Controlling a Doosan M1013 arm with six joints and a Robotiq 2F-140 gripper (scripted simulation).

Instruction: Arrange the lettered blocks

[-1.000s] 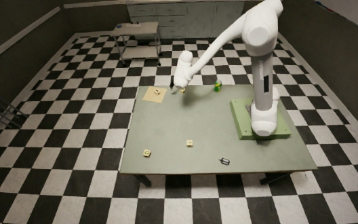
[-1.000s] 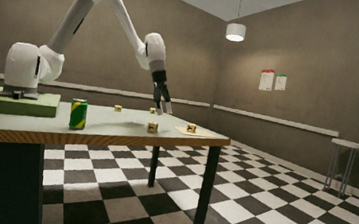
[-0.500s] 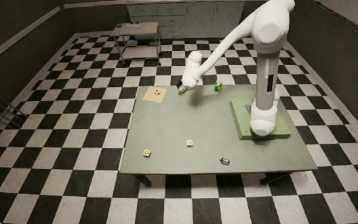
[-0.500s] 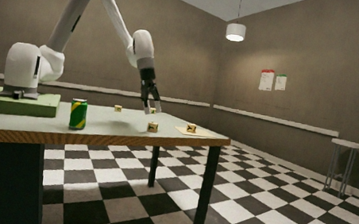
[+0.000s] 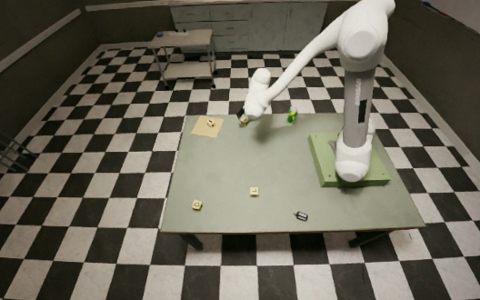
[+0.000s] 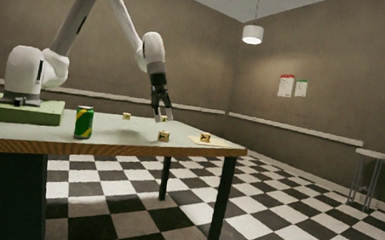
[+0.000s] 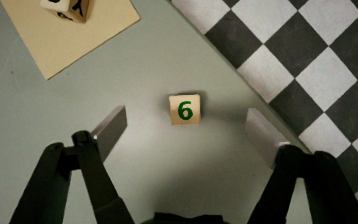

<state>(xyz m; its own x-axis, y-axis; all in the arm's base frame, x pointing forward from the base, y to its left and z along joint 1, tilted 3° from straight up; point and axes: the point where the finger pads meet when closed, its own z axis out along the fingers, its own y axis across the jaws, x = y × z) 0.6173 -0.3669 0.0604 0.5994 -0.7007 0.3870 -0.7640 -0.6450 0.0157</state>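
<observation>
"What's over at the left end, seen from above?"

"A block (image 5: 196,205) (image 6: 163,118), near a corner of the bench (image 5: 282,164) (image 6: 105,144) (image 7: 145,65). I can't make out its top mark, and side-on it's partly behind the fingers."

"And the tan mat (image 5: 206,129) (image 6: 217,143) (image 7: 65,45)?"

"Flat, straight-edged, with one pale cube (image 5: 211,122) (image 6: 205,137) (image 7: 66,7) on it. The close view cuts off the cube's top, though dark writing shows on its sides. The other three are on the bench, off the mat."

"What's under the hand (image 5: 242,115) (image 6: 163,118) (image 7: 185,114)?"

"The wooden-looking numbered block (image 5: 244,121) (image 6: 163,136) (image 7: 185,110). That's a green 6 on top, clear as anything. The hand's wide open above it, nothing gripped; its flat grey pads stand either side of the 6 in the close view."

"Next along?"

"The middle block (image 5: 254,192) (image 6: 126,116). Its top mark is too small for me to read."

"Then that can (image 5: 292,115) (image 6: 84,121)?"

"Upright, a shiny green cylinder with yellow bands. No brand I can read. The small black object (image 5: 301,215) has pale markings, too tiny to name."

"And at the right?"

"A green slab (image 5: 318,173) (image 6: 48,114) under the smooth white arm (image 5: 314,52) (image 6: 125,12). There's lettering on its grey link, too blurred for me."
</observation>
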